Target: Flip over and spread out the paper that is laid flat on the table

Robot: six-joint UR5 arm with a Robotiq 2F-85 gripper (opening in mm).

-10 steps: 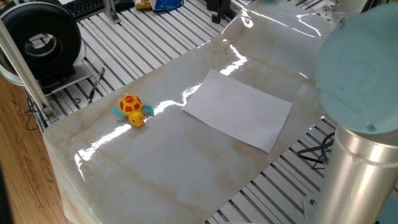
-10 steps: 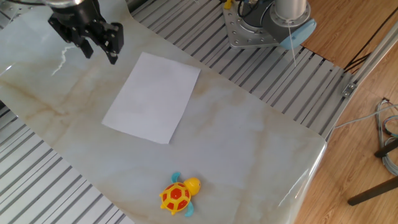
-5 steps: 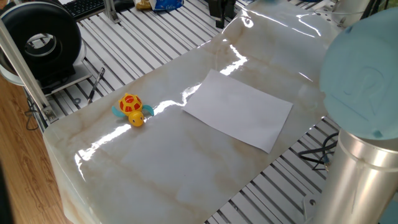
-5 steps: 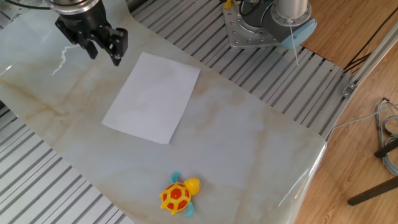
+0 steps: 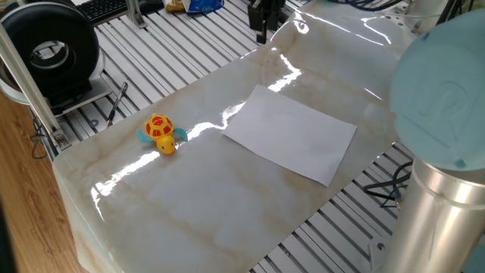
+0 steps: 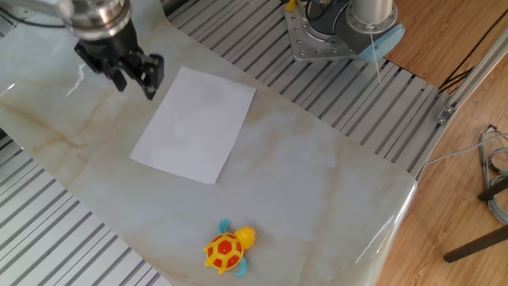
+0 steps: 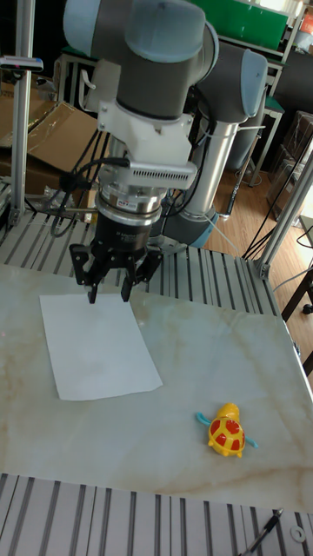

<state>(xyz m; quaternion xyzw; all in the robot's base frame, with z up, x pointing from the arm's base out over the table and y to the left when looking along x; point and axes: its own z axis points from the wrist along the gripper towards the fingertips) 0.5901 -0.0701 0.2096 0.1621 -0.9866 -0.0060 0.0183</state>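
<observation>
Gripper (image 5: 263,14) cropped, perhaps open

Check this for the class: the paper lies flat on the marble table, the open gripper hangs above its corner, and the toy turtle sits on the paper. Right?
Not quite. The toy turtle sits on the bare table, well apart from the paper, as the other fixed view shows. The gripper is open.

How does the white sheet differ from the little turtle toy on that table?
The paper is plain white, while the turtle is yellow-orange with red and teal. The paper is a flat thin rectangle, far larger; the turtle is small and rounded. The paper lies near the gripper; the turtle sits farther off. Both rest on the table.
</observation>
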